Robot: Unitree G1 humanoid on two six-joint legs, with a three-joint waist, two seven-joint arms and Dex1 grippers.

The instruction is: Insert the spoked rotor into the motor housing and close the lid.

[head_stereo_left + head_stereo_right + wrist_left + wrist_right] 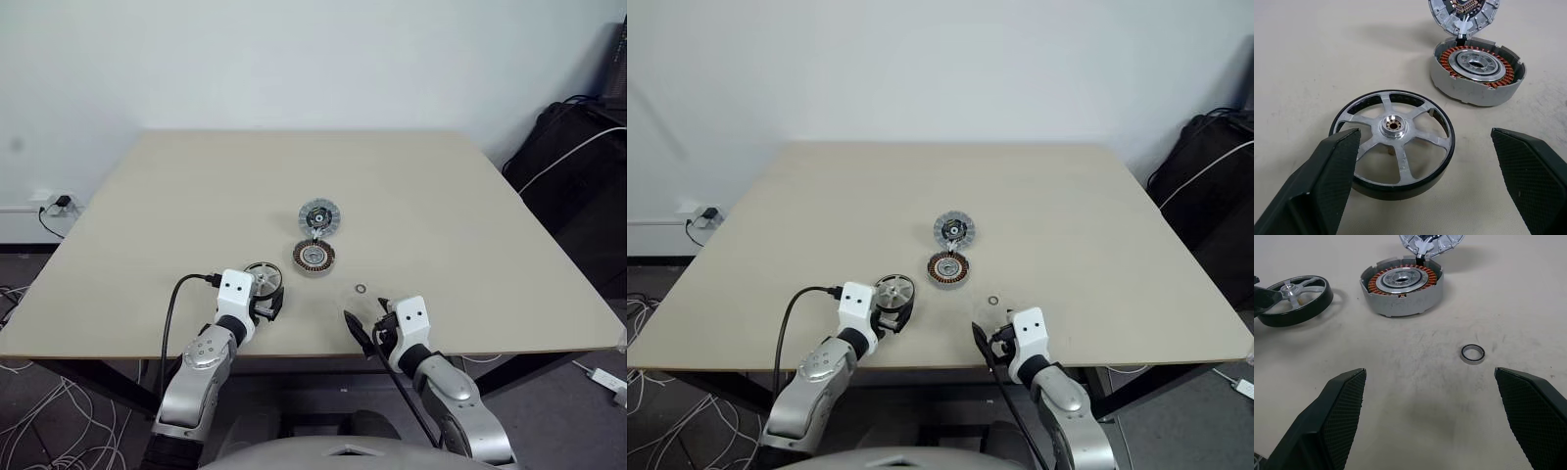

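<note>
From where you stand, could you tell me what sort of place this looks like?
Probably a lab or workshop room: a plain beige table against a bare white wall, loose cables on the floor, and motor parts laid out, such as the motor housing.

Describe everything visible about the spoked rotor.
The spoked rotor is a silver metal wheel: six flat spokes join a small bored hub to a rim with a dark outer band. It lies flat on the table, apart from the motor housing. The open left gripper hovers at it; whether a finger touches the rim is unclear.
</note>
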